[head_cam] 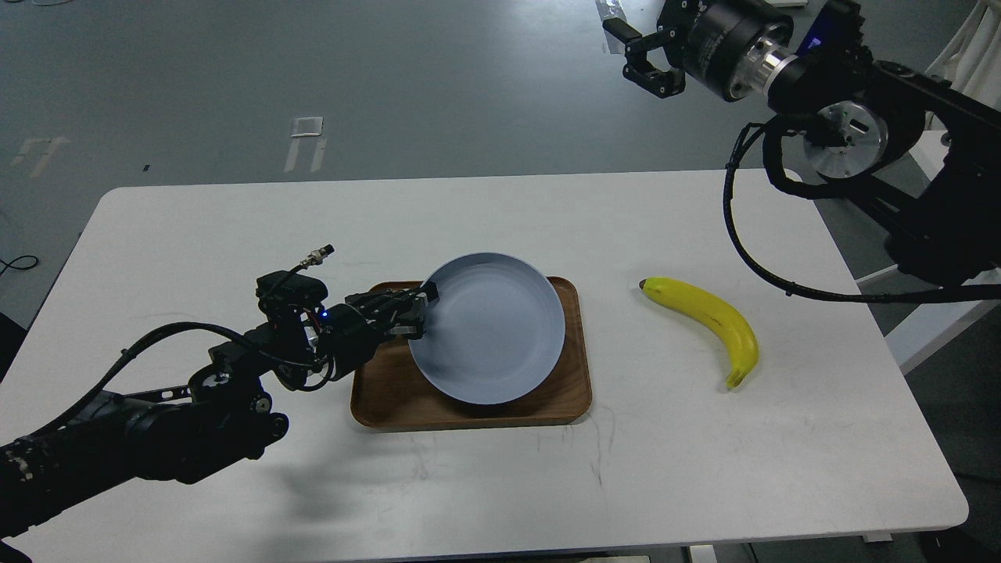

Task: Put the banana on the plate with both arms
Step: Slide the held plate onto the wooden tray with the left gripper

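Note:
The pale blue plate [489,328] is over the right part of the brown wooden tray [383,391]; I cannot tell whether it rests on the tray or is held just above it. My left gripper [418,309] is shut on the plate's left rim. The yellow banana [715,320] lies on the white table to the right of the tray, dark tip pointing left. My right gripper [645,51] is open and empty, high up beyond the table's far edge, far from the banana.
The white table [235,227] carries the tray at its middle. My left arm [156,414] stretches across the front left of the table. My right arm [860,133] and its looping cable [751,250] hang over the far right corner.

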You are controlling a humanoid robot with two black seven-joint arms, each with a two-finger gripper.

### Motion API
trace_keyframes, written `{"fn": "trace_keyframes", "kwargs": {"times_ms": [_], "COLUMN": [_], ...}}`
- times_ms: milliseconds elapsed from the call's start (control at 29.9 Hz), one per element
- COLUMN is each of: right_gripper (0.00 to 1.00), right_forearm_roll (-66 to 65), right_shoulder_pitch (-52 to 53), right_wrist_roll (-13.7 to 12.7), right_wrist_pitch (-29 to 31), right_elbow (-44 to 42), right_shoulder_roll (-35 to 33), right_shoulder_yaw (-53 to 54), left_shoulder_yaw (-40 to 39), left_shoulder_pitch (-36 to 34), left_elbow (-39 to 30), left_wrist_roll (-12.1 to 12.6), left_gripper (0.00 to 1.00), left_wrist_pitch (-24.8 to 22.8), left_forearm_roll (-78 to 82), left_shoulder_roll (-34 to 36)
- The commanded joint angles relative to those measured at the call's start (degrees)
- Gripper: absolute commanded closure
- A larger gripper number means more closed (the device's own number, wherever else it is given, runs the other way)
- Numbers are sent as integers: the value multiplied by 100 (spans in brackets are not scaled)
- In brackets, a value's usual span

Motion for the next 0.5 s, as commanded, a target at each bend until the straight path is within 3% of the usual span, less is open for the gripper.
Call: {"fn": "trace_keyframes", "kwargs": {"times_ms": [0, 234, 301, 334, 368, 468], "right_gripper": [0, 0, 0, 0, 0, 0], "right_forearm_roll": [0, 0, 0, 0, 9, 9], "right_shoulder_pitch": [-28, -45, -45, -45, -63, -72], "right_wrist_roll": [0, 0, 0, 0, 0, 0], "right_wrist_pitch": [0, 0, 0, 0, 0, 0], "right_elbow": [19, 37, 37, 46, 37, 55], "right_shoulder_roll": [-1, -151, -186, -203, -212, -212], "right_shoulder_yaw": [0, 0, 0, 9, 9, 9], "left_shoulder_yaw": [-9, -9, -9, -18, -18, -26], "left_shoulder_pitch": [8, 17, -10, -19, -19, -27], "left_elbow": [31, 83, 83, 83, 75, 31], "left_wrist_roll": [8, 87, 79, 61, 26, 8], "left_gripper": [100, 100, 68, 31, 9, 8], "left_wrist_pitch": [-29, -11, -2, -2, -2, -2], "left_forearm_roll": [-77, -77, -104, -104, -104, -112], "left_shoulder_roll": [-170, -267, -259, -250, -241, -215]}}
